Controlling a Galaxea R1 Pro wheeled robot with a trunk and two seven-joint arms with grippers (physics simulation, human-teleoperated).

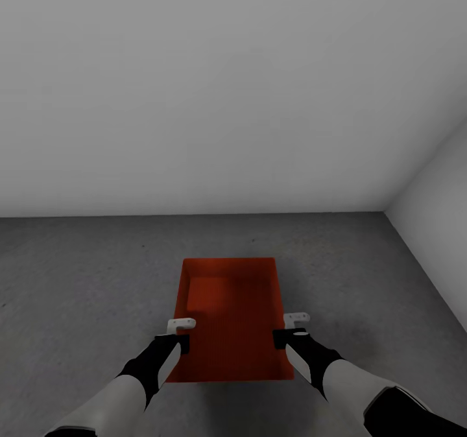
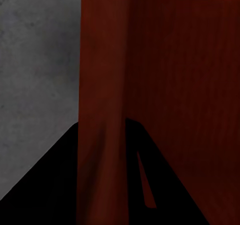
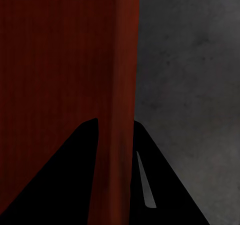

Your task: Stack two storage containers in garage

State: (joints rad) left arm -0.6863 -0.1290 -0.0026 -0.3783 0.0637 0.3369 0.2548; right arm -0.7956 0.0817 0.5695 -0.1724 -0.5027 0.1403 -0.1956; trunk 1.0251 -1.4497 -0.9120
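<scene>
The storage container (image 1: 230,317) sits between both grippers above the floor (image 1: 78,281); left gripper (image 1: 179,333) and right gripper (image 1: 290,329) each pinch a side wall.

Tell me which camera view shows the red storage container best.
The head view: the whole open-top storage container shows above the grey floor, with the left tool and right tool on its side walls. Each wrist view shows one wall between dark fingers.
</scene>
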